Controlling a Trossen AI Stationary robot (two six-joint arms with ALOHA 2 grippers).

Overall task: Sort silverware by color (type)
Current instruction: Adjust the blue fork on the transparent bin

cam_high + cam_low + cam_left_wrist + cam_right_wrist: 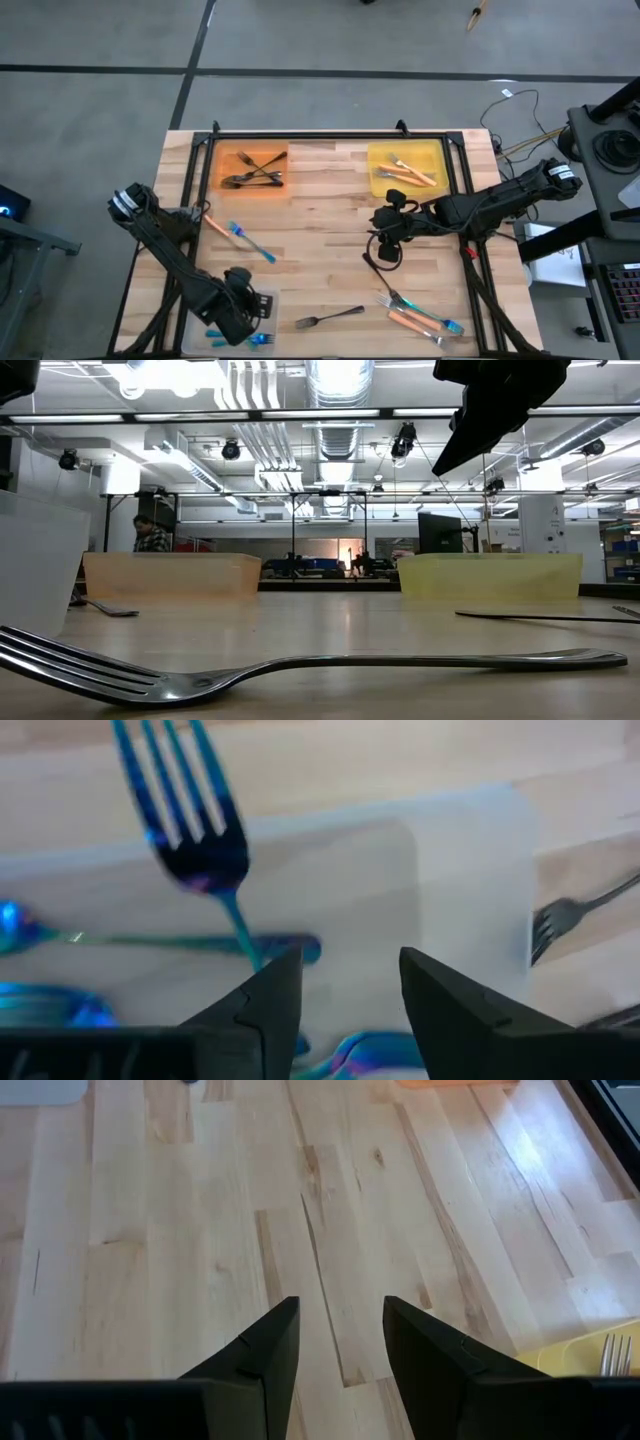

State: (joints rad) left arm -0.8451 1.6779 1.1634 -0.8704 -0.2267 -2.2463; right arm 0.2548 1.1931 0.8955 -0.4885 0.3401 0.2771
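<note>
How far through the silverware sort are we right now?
Partly done. Dark grey pieces lie in the orange tray, orange-handled ones in the yellow tray, and blue forks in the clear tray under the open left tool. Neither tool holds anything; the right tool hovers over bare wood. Left: the grey fork, an orange and blue pair, and the mixed cluster.

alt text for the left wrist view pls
The left gripper, fingers apart and empty, is over a clear tray holding blue-teal utensils, with a blue fork just beyond its fingertips. A dark grey fork lies on the wooden table beside the tray.
</note>
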